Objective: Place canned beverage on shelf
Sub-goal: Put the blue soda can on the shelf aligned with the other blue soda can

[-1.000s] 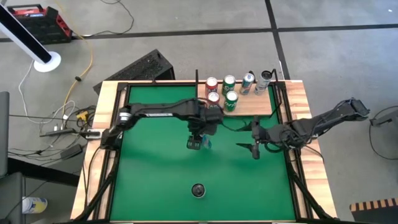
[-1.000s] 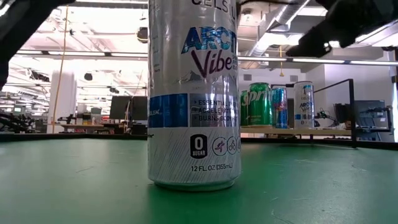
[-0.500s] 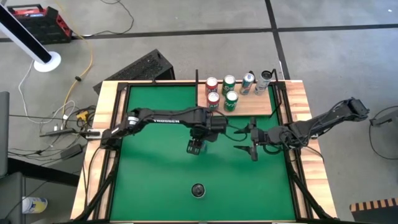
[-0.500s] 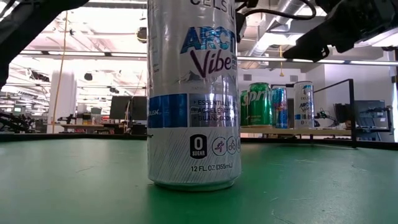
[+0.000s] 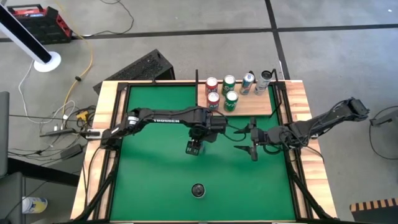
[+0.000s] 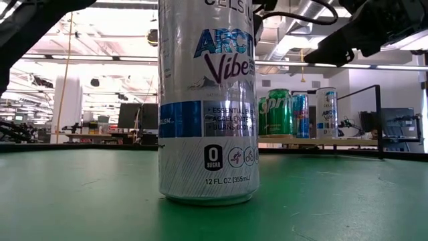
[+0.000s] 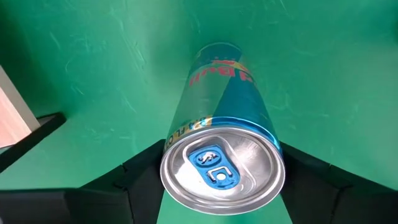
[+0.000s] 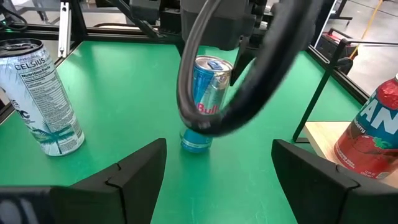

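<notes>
A slim blue-and-silver can (image 7: 221,124) stands on the green table mid-way across; it also shows in the right wrist view (image 8: 205,102). My left gripper (image 5: 194,147) is over it and hides it from the high view; its fingers are open around the can. My right gripper (image 5: 249,148) is open and empty, to the can's right, facing it. The light-wood shelf (image 5: 255,107) with black posts is at the far right and bears several cans. A silver Celsius can (image 6: 207,100) stands upright near the front edge (image 5: 198,190). My left gripper comes from above, pointing down, and has the blue can's upper wall just below the rim (image 7: 175,140) between its two fingers (image 7: 140,171), one on each side. The can stays close to upright, top up, its base (image 8: 195,142) at the mat.
The shelf holds red, green and slim silver cans (image 5: 225,93); a red can (image 8: 373,127) and the shelf corner (image 8: 323,134) are close to my right gripper. A black cable (image 8: 205,118) loops in front of the blue can. Open green mat (image 5: 149,174) lies at the near left.
My left gripper has gone a little toward the near edge and down over the blue can, which showed beside it a second ago and is now hidden beneath it. The arm has kept still for the last half second.
</notes>
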Motion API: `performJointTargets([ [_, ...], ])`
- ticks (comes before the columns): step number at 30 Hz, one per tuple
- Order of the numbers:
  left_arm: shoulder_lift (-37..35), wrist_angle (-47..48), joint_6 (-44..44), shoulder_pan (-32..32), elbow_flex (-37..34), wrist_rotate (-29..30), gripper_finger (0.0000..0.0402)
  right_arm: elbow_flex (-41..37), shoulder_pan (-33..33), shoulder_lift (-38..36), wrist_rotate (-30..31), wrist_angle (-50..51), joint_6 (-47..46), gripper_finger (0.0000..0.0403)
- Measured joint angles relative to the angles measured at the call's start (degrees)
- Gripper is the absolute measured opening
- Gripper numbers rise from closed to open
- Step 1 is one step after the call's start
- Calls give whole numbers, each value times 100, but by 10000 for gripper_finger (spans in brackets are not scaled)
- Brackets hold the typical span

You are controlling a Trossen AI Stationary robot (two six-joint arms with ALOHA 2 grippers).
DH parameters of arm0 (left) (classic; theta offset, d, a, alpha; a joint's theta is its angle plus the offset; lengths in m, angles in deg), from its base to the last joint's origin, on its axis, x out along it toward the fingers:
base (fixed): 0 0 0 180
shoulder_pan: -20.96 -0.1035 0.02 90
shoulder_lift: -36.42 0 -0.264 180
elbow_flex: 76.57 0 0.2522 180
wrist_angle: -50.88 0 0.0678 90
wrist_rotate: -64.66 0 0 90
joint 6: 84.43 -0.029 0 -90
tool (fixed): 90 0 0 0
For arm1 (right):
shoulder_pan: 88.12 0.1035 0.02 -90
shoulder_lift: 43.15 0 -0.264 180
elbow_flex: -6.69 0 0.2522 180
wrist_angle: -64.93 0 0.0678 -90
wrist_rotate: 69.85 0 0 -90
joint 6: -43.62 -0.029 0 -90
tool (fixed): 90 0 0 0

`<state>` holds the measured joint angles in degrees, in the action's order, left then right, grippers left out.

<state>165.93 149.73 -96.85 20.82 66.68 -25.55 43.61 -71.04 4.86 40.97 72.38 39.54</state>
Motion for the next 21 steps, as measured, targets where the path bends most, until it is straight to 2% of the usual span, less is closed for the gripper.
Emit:
performJointTargets([
  [8,-9,5,-50,0,0,-106,282,2,0,0,3,-22,-13,314],
  [15,-9,317,-30,0,124,-103,286,4,-85,0,-30,-205,4,314],
  [21,-200,476,220,-22,101,-106,286,8,-407,53,-599,-466,8,314],
])
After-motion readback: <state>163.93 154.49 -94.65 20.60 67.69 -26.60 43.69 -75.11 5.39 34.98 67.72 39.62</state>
